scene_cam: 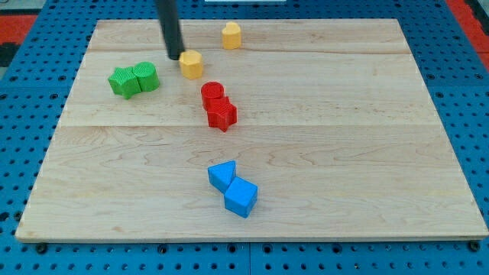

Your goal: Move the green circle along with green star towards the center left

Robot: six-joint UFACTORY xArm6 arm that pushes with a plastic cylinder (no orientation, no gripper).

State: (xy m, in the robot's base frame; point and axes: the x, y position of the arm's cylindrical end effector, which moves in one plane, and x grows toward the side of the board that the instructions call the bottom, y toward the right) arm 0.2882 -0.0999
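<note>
No readable text, labels, numbers or signs anywhere

Bystander blocks on the wooden worktop [367, 153]

Near the view's top we see two yellow blocks: one [231, 35] higher, one [192, 64] lower left. Below them a red cylinder [213, 94] touches a red star [222, 114]. Toward the bottom, a blue triangular block [221, 175] touches a blue cube [241, 198].
</note>
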